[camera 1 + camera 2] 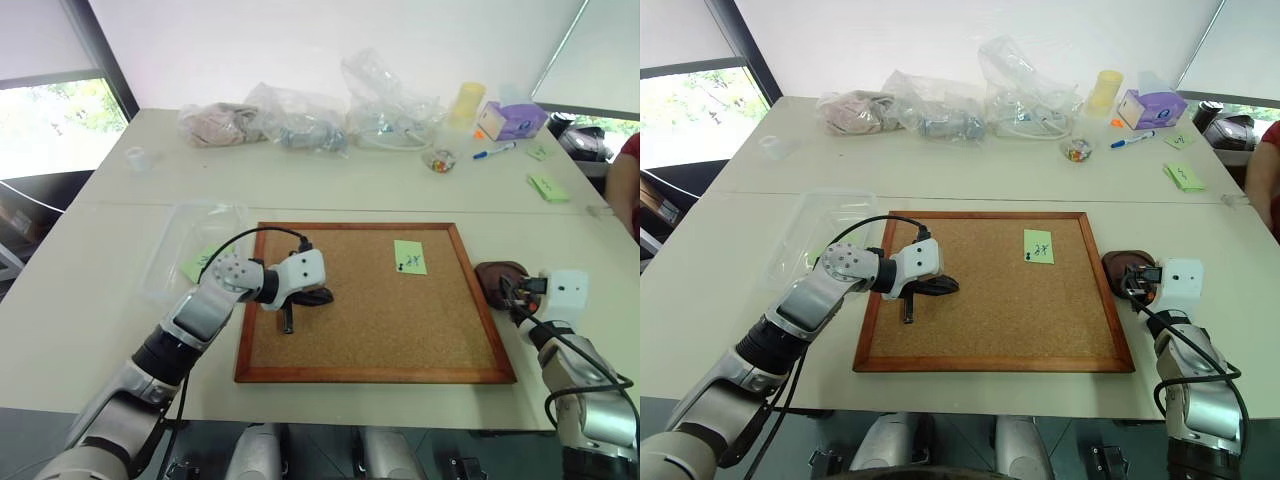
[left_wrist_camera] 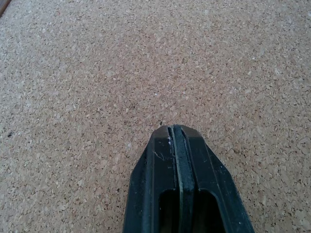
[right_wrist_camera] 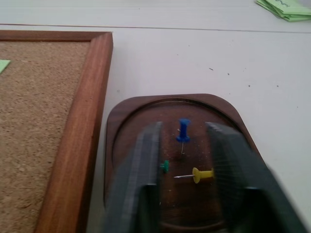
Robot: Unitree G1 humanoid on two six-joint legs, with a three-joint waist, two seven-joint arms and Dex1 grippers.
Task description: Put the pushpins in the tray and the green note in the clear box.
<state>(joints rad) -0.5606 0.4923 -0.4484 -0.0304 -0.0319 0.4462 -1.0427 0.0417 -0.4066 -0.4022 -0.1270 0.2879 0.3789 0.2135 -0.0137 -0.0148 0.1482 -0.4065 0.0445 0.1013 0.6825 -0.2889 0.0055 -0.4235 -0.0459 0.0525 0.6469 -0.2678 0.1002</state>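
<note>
While the left gripper (image 1: 318,297) lies low over the corkboard (image 1: 420,340), fingers pressed together on nothing, we find the right gripper (image 3: 183,160) level above the tray (image 3: 126,116), jaws apart. Three pushpins (image 3: 183,130) (blue, green, yellow) lie inside. The green note (image 1: 410,257) sits on the board's far right; the clear box (image 1: 185,235) flanks its left edge, its contents indistinct.

Grainy corkboard (image 1: 380,310), smooth dark wooden tray (image 3: 126,126)
</note>
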